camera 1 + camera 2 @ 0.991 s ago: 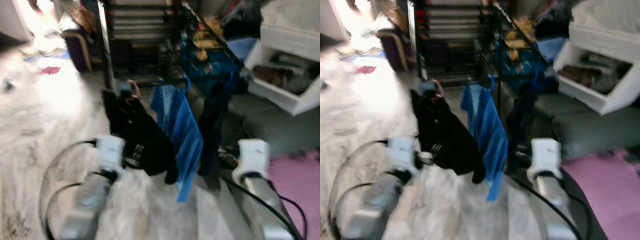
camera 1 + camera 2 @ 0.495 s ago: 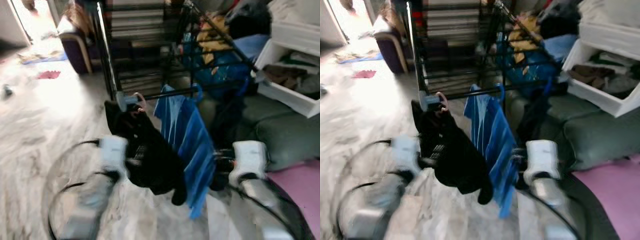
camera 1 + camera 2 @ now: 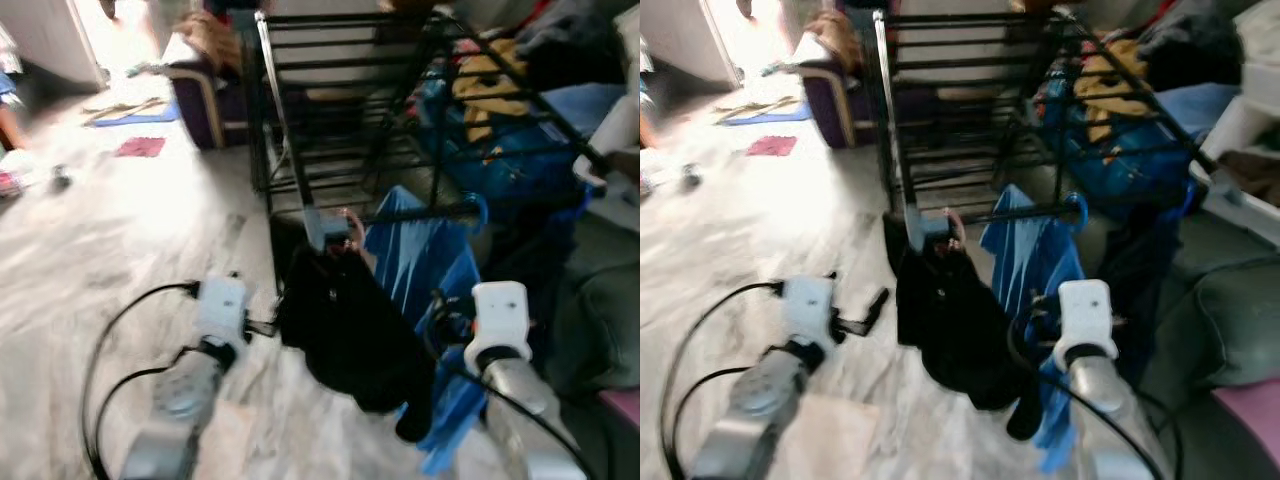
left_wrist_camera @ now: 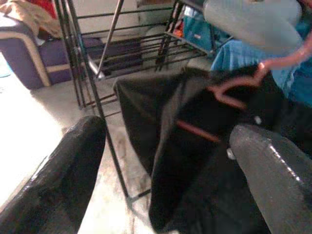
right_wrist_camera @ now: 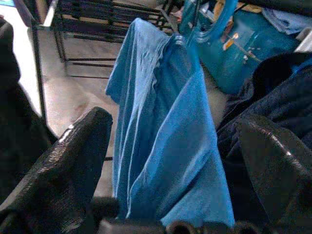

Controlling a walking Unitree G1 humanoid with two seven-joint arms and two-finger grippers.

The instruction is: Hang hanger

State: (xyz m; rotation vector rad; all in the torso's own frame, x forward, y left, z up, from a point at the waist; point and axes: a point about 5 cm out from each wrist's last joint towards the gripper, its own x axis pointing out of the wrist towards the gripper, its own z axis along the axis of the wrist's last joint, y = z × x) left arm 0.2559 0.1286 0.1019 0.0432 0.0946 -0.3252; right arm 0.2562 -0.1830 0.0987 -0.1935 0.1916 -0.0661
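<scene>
A black garment (image 3: 350, 330) hangs on a pink hanger (image 4: 234, 90), whose hook sits over the front rail of a black drying rack (image 3: 300, 120). Beside it on the same rail hangs a blue shirt (image 5: 161, 126) on a blue hanger (image 5: 209, 29). My left gripper (image 3: 868, 312) is open just left of the black garment, apart from it and holding nothing. In the left wrist view its fingers (image 4: 73, 161) stand wide apart facing the garment. My right gripper (image 5: 175, 136) is open too, close in front of the blue shirt.
A purple sofa (image 3: 205, 100) stands behind the rack at the left. Blue bags (image 3: 520, 150), a white bin (image 3: 1250, 150) and a grey cushion (image 3: 1240, 330) crowd the right side. Black cables (image 3: 110, 340) loop over the marble floor at the left.
The whole picture has shifted, so the camera moved and the rack now sits further right. My left gripper, earlier against the black garment, now stands slightly clear of it.
</scene>
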